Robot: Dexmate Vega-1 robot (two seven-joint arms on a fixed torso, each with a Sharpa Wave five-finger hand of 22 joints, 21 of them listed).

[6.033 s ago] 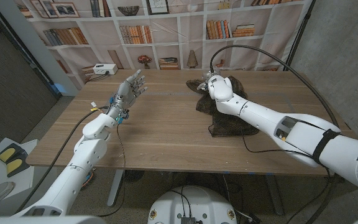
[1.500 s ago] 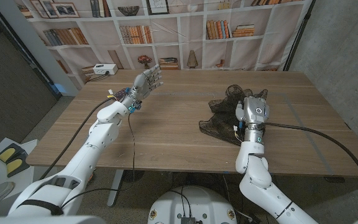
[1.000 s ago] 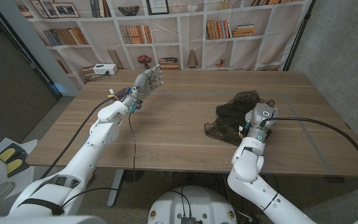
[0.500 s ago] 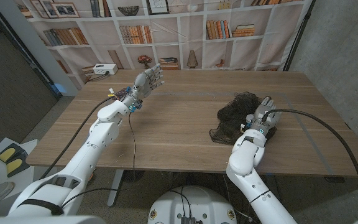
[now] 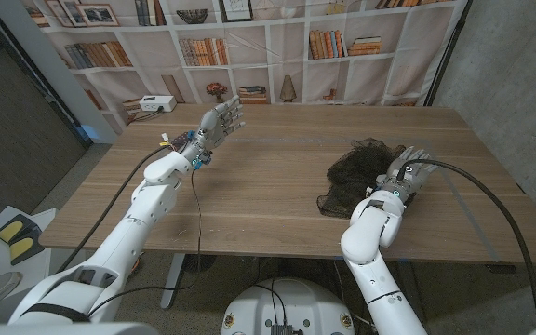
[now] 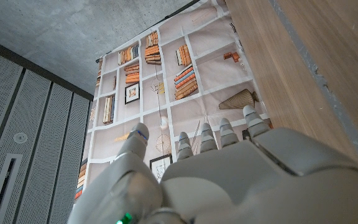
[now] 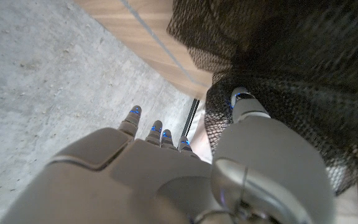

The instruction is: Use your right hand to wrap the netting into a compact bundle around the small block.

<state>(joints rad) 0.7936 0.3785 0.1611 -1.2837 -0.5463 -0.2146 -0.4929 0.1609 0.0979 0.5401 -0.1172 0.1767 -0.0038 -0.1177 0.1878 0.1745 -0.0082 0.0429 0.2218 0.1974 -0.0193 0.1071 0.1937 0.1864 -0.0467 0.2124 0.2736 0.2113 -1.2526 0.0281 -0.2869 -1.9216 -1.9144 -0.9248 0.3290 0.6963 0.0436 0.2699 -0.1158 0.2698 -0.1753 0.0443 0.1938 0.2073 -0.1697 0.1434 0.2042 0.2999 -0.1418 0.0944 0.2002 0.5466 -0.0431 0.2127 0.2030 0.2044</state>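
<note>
The dark netting lies bunched in a heap on the right half of the wooden table. The small block is hidden; I cannot tell whether it sits under the mesh. My right hand stands just right of the heap, fingers straight and spread, holding nothing. In the right wrist view the netting drapes against the thumb of my right hand, while the other fingers point away from it toward the table's edge. My left hand is raised above the far left of the table, fingers apart and empty; the left wrist view shows my left hand facing the bookshelf backdrop.
A small white box sits at the table's far left corner. A black cable arcs from my right wrist over the table's right side. The bookshelf backdrop stands behind the far edge.
My right hand has slid to the right across the table and its fingers have spread. The netting has moved right with it and bunched tighter. The left hand has moved a little to the right.
</note>
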